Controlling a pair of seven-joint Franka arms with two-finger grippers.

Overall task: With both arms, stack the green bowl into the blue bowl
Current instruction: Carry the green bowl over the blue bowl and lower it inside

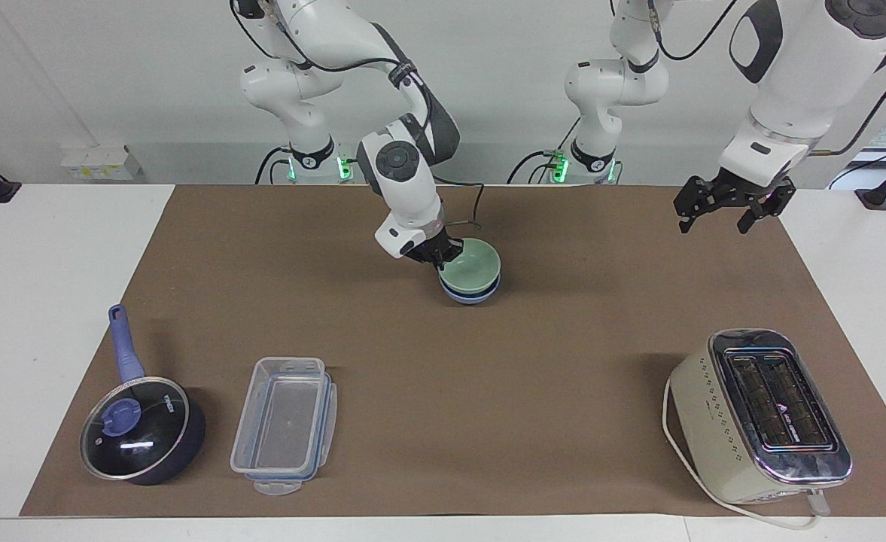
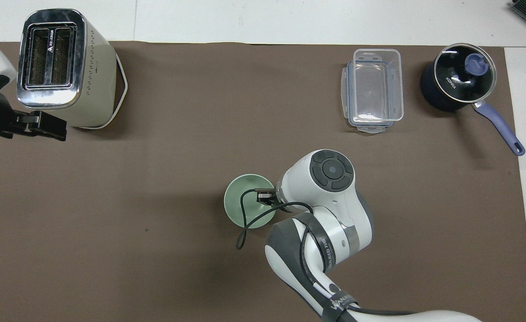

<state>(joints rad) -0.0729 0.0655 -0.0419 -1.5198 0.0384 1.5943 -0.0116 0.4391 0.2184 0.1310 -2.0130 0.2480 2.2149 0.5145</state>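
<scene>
Green bowl point(image 1: 473, 270): I am seeing it sitting in the blue bowl point(image 1: 470, 295).
Right gripper point(image 1: 443, 261): clenching the green bowl's rim.
Left gripper point(image 1: 716, 216): waiting released, well apart from the blue bowl, toward the left arm's end.

green bowl point(image 1: 473, 269): pale mint
blue bowl point(image 1: 471, 294): periwinkle
saucepan point(image 1: 144, 430): dark blue, lilac handle
toaster point(image 1: 760, 415): cream, chrome top
mat point(image 1: 488, 376): plain brown

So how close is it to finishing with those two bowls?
Nearly done. The green bowl already sits nested in the blue bowl. The right end effector is shut on the green bowl's rim, so letting go and backing away remains. The left end effector waits open, over the mat's edge near the toaster's end.
</scene>
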